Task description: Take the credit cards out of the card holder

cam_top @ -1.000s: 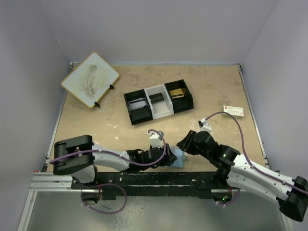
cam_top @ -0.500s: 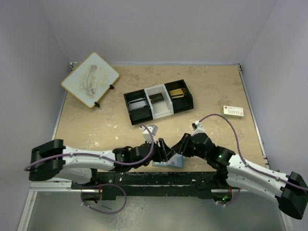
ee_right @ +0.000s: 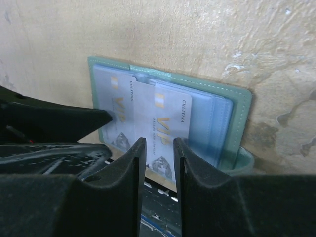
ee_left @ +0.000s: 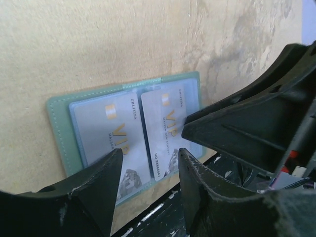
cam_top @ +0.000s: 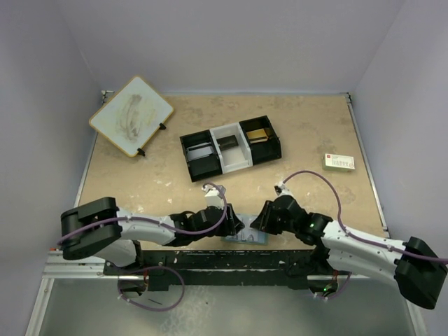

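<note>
Left pincer (ee_left: 149, 157): jaws about half open, nothing held. Card holder (ee_left: 56, 126) lies spread open on desk (ee_left: 98, 44) just ahead of its tips, two bluish-grey credit cards (ee_left: 118, 133) in it. Right pincer (ee_right: 159, 146): jaws a narrow slit apart, gripping nothing, tips over the nearer card

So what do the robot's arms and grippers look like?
The left arm and right arm have white links with black joints, and a purple cable loops along each. The left gripper and right gripper have black, tapering fingers.
</note>
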Controlling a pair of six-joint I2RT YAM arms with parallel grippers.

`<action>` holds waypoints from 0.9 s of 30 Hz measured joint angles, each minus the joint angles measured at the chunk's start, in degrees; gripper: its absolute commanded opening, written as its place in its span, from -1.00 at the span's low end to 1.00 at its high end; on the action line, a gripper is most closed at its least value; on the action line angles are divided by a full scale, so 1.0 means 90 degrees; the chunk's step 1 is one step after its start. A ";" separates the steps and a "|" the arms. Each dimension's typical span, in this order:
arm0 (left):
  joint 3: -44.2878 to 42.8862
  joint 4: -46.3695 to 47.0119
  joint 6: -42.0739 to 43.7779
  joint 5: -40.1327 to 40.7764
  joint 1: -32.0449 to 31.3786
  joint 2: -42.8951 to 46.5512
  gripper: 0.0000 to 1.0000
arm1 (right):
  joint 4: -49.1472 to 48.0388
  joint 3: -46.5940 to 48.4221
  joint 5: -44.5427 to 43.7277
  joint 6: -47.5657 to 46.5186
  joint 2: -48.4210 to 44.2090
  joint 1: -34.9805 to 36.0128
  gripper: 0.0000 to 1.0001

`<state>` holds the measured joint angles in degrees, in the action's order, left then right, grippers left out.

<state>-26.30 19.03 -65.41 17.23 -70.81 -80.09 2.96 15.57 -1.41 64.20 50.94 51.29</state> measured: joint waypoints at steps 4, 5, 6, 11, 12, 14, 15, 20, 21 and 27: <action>0.0000 0.0527 -0.0051 -0.0386 0.0022 -0.0457 -0.08 | 0.0211 -0.0034 -0.0066 0.0109 -0.0347 0.0000 -0.42; 0.0000 0.0646 -0.0066 -0.0457 0.0022 -0.0532 -0.08 | 0.0221 -0.0068 -0.0066 0.0146 -0.0435 0.0000 -0.42; 0.0000 0.0760 -0.0080 -0.0520 0.0022 -0.0595 -0.09 | 0.0238 -0.0114 -0.0063 0.0189 -0.0517 0.0000 -0.43; -0.0005 0.1095 -0.0165 -0.0707 0.0029 -0.0821 -0.14 | 0.0289 -0.0335 -0.0061 0.0313 -0.0624 0.0000 -0.47; -0.0005 0.1134 -0.0170 -0.0714 0.0029 -0.0855 -0.14 | 0.0308 -0.0352 -0.0061 0.0330 -0.0607 0.0000 -0.49; -0.0005 0.1207 -0.0204 -0.0716 0.0029 -0.0901 -0.15 | 0.0299 -0.0355 -0.0063 0.0364 -0.0546 0.0000 -0.51; -0.0005 0.1241 -0.0231 -0.0716 0.0029 -0.0913 -0.15 | 0.0284 -0.0355 -0.0063 0.0379 -0.0498 0.0000 -0.53; -0.0002 0.1474 -0.0330 -0.0736 0.0029 -0.1107 -0.22 | 0.0029 -0.0350 -0.0049 0.0430 -0.0170 -0.0002 -0.65; -0.0002 0.1530 -0.0340 -0.0748 0.0029 -0.1180 -0.23 | -0.0017 -0.0342 -0.0046 0.0440 -0.0109 -0.0002 -0.67; 0.0170 0.1943 -0.0522 -0.0777 0.0032 -0.1294 -0.38 | -0.0129 -0.0311 -0.0041 0.0520 0.0049 -0.0002 -0.69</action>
<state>-24.77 36.51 -70.11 10.24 -70.52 -91.74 1.80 12.78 -1.78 68.88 51.37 51.27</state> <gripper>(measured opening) 0.359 0.160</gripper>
